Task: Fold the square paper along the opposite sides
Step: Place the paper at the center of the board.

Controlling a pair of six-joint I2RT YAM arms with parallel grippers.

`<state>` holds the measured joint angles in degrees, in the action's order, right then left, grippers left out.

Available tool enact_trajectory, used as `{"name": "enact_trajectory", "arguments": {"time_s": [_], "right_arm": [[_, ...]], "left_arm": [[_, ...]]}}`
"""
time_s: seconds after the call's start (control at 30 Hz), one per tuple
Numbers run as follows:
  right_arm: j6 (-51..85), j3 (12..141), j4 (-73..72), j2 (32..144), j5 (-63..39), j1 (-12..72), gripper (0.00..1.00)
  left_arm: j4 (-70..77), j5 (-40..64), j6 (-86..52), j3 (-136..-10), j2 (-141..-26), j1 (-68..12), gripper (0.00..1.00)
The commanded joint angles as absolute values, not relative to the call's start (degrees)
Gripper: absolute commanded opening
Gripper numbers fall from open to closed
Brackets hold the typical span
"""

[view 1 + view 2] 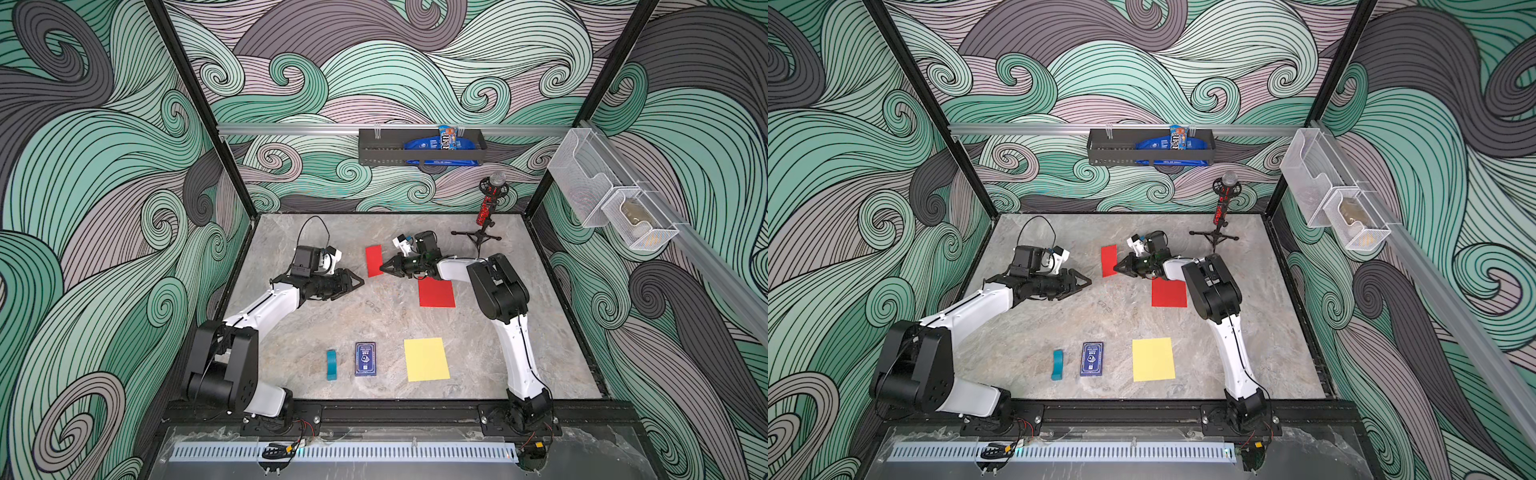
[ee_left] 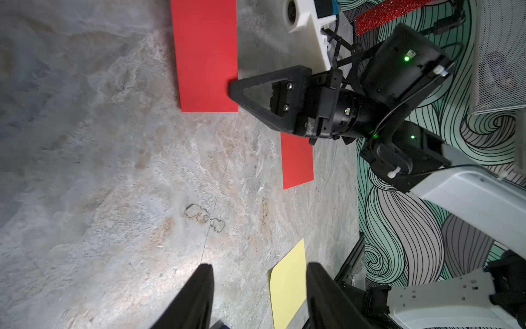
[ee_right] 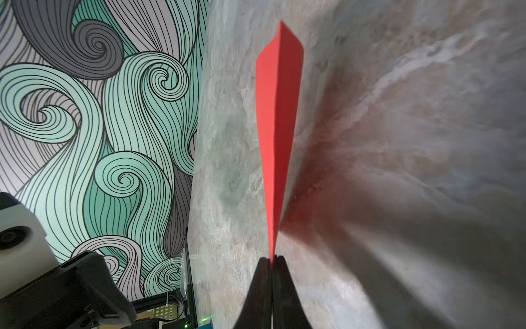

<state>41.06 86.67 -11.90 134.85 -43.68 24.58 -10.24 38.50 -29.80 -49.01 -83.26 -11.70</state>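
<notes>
Item: folded red paper (image 1: 373, 260), a narrow rectangle toward 12 o'clock on the table (image 1: 291, 332).
Held by: right gripper (image 1: 384, 269), pinched tight on the paper's 4 o'clock edge.
Standing by: left gripper (image 1: 358, 282), jaws parted and empty, at the paper's 8 o'clock, not touching it.
Step, as judged: fold made, crease-setting.
Next move calls for: a clean release without dragging the paper. Its layers gape at the far end.

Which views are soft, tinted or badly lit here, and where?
Right wrist view: table beside the folded paper smears into blur with a reddish cast; wallpaper crisp. Left wrist view: parts of the table soft, left gripper a dark silhouette. Both top views: sharp, evenly lit.
</notes>
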Motion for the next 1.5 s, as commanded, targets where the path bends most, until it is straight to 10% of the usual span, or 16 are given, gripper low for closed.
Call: {"name": "enact_trajectory", "arguments": {"time_s": [0.0,1.0,1.47], "right_arm": [[40.1,89.07,-7.79,135.85,-42.59,25.55,0.1],[29.03,99.23,13.83,135.25,-30.58,26.51,0.39],[14.64,64.8,14.59,100.92,11.49,24.52,0.5]], "left_arm": [[-7.88,37.91,-29.14,-48.87,-83.82,-12.04,0.54],[-7.96,36.49,-27.3,-48.43,-83.36,-11.43,0.52],[-8.68,27.36,-29.85,-51.82,-84.18,-21.25,0.5]]}}
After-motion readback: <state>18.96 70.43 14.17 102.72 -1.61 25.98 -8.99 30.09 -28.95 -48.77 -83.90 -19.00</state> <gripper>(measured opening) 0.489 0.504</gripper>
